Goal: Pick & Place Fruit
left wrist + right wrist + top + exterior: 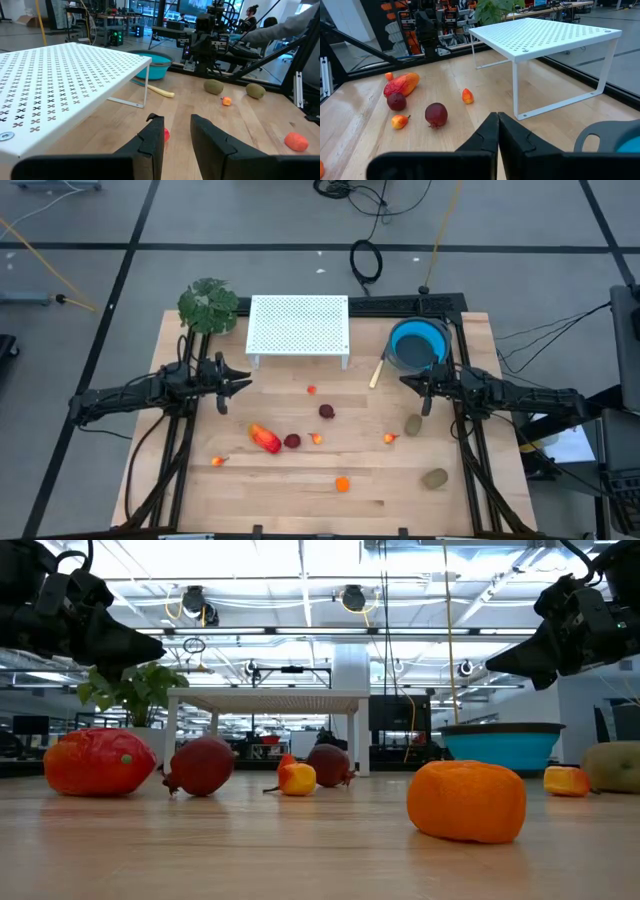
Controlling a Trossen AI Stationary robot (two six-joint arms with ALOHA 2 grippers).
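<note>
10 fruit pieces on table (300, 490), none held.
2 dark red balls (327, 411), 2 olive ovals (413, 425); left gripper (243, 383) slightly parted, right gripper (405, 381) closed, both empty.

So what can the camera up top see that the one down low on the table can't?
Only the high view shows both whole arms, the left gripper open and the right gripper shut, plus the pale-handled knife, the olive-brown oval near the front and the cables on the floor. Only the low view shows the room's ceiling lights behind the table. Both show the white rack, the blue bowl, the plant, the long red-orange piece and the orange ball.
</note>
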